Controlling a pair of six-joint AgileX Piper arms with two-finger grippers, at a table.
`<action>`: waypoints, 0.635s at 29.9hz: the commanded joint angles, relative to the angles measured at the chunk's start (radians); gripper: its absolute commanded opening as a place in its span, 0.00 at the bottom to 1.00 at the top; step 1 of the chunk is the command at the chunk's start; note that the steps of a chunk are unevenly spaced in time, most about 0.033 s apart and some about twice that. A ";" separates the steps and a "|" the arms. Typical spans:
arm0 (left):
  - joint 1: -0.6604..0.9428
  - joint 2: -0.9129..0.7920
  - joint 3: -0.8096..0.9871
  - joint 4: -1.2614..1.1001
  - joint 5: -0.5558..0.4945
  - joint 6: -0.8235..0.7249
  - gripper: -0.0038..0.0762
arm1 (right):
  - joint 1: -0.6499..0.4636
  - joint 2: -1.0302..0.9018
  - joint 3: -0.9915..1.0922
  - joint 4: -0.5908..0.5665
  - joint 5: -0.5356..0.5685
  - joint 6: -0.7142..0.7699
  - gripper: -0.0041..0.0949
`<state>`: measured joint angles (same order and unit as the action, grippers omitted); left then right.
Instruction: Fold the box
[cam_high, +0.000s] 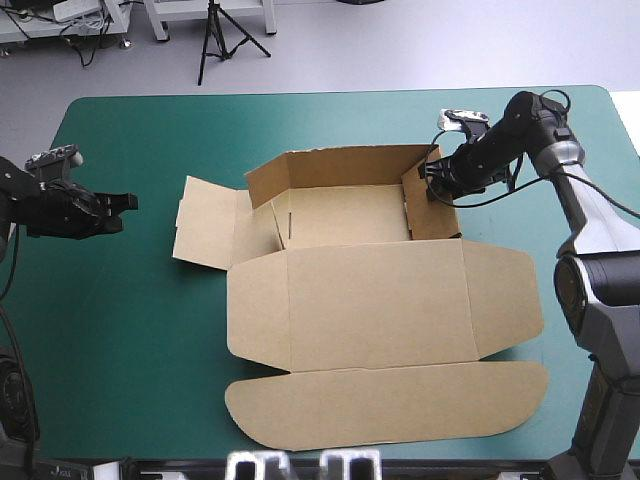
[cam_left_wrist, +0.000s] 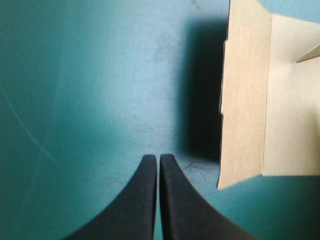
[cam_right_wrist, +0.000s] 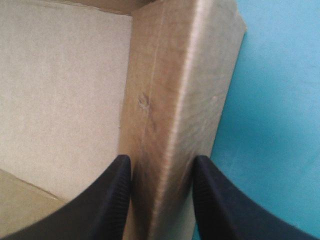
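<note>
The box (cam_high: 370, 290), a cut sheet of brown corrugated board, lies at the middle of the table on the teal-green cover (cam_high: 130, 330), partly erected. Its far wall (cam_high: 340, 165) stands raised, and its right wall (cam_high: 432, 205) stands upright beside the tray floor. The left flap (cam_high: 205, 220) sticks out raised above the cover, pointing toward the table's left edge. The lid (cam_high: 400, 320) lies flat toward the near edge, ending in a long rounded tuck flap (cam_high: 390, 405).

The right gripper (cam_high: 437, 185), a pair of broad black curved fingers, sits at the right wall. In the right wrist view this gripper (cam_right_wrist: 162, 162) straddles the wall of the box (cam_right_wrist: 170, 90): one finger inside the tray, the other on the outer side over the cover, both closing on the board. Jaws: closing on the wall.

The left gripper (cam_high: 125, 205) hangs over bare cover near the table's left edge, apart from the box. In the left wrist view its fingers (cam_left_wrist: 156, 162) meet in one pointed arch. Jaws: closed, holding nothing. The left flap of the box (cam_left_wrist: 245, 100) lies ahead of it and to one side, not touching.
</note>
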<state>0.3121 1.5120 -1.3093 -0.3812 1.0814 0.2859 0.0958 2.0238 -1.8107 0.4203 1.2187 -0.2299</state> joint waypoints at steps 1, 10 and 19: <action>-0.001 -0.033 -0.029 -0.033 -0.038 0.014 0.05 | 0.020 -0.043 -0.024 0.067 0.028 -0.017 0.16; 0.009 -0.031 -0.029 -0.011 -0.161 0.021 0.05 | 0.027 -0.080 -0.024 0.069 0.028 -0.024 0.02; 0.180 -0.012 -0.029 -0.282 -0.186 0.109 0.05 | 0.027 -0.240 -0.024 0.071 0.028 -0.035 0.02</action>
<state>0.4375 1.5215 -1.3093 -0.5123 0.9034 0.3469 0.1238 1.8958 -1.8047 0.4322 1.2211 -0.2629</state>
